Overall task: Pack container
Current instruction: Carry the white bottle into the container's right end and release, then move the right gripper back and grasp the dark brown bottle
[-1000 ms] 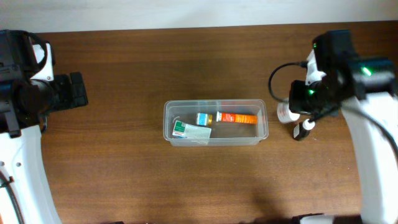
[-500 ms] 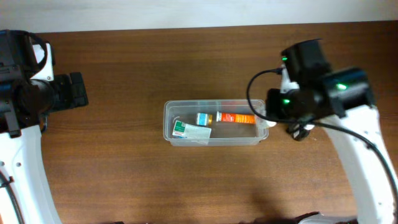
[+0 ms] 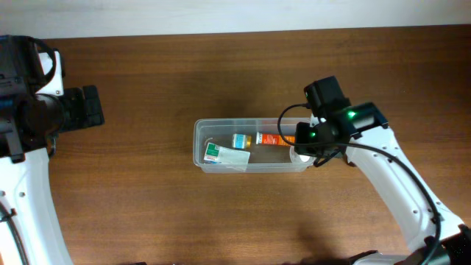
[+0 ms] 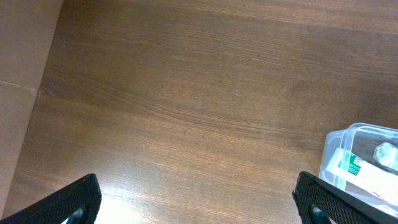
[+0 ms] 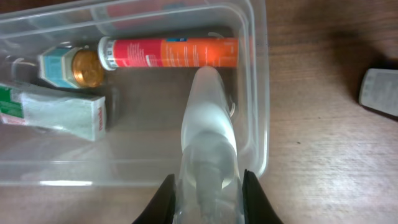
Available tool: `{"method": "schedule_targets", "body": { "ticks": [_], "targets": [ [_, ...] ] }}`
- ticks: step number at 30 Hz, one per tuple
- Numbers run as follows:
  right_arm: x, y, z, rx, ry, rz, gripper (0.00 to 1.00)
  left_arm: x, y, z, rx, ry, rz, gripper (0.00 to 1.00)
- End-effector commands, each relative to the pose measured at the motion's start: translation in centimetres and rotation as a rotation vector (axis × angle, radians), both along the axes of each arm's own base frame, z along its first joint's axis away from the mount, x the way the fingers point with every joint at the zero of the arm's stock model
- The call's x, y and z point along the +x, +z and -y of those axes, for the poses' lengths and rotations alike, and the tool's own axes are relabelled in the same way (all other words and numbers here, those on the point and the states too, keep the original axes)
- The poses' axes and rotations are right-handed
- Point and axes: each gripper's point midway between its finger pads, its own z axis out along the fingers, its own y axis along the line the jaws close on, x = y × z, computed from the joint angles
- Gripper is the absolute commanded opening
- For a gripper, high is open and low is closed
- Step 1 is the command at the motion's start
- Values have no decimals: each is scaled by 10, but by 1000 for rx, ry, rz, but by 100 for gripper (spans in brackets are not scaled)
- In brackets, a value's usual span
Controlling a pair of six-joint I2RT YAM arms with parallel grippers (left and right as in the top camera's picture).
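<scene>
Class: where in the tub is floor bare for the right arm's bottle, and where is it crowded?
Bare: the near-right floor of the container, beneath the held bottle, between the green box, the orange tube and the right wall. Crowded: the left end and far wall.

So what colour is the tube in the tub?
Orange-red tube, white cap; clearest in right wrist view.

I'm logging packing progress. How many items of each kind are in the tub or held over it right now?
Tubes: 1, the orange tube
Boxes: 1, the green and white box
Bottles: 2, the gold-capped bottle and the translucent bottle held by the right gripper over the container
Total: 4
</scene>
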Motion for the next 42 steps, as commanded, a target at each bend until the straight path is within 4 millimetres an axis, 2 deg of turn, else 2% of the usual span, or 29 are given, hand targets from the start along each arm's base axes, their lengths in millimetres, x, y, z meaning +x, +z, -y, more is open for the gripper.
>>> {"method": "schedule_targets", "body": {
  "ticks": [1,3,4,6,9,11,16,17,18,20,22,25,27,29,32,36,37,39,42],
  "targets": [
    [-6,-11,0,-8,-1,-14,5,-3,6,0,-5,10,21,100],
    [-9,-15,1,-12,-1,-23,6,-3,6,0,-6,10,21,100],
    [-8,-16,1,-14,-2,-20,12,-3,6,0,-5,10,21,100],
    [-4,-14,0,-11,9,-2,34,-3,6,0,-5,10,21,100],
    [2,-1,-2,-10,43,31,44,-3,6,0,-5,10,21,100],
    [6,14,-3,-6,58,63,49,-3,6,0,-6,10,21,100],
    [16,73,1,-17,53,164,55,-3,6,0,-5,10,22,100],
    [16,93,8,-36,36,189,58,-3,6,0,-5,10,21,100],
    [15,104,15,-50,21,202,60,-3,6,0,-5,10,21,100],
    [13,121,33,-83,-25,216,62,-3,6,0,-5,10,22,100],
    [11,126,51,-108,-72,212,64,-3,6,0,-5,10,21,100],
    [9,120,82,-126,-167,167,64,-3,6,0,-5,10,21,100],
    [7,104,105,-134,-235,109,64,-3,6,0,-5,10,21,100],
    [5,78,124,-133,-266,34,64,-3,6,0,-5,10,22,100],
    [-1,36,141,-125,-267,-87,64,-3,6,0,-5,10,21,100],
    [-7,4,153,-124,-286,-185,63,-3,6,0,-5,10,22,100],
    [-7,-3,154,-124,-284,-199,60,-3,6,0,-5,10,22,100],
    [-5,-13,153,-115,-253,-214,54,-3,6,0,-5,10,21,100],
    [-2,-23,150,-101,-201,-233,52,-3,6,0,-5,10,22,100]
  ]
}}
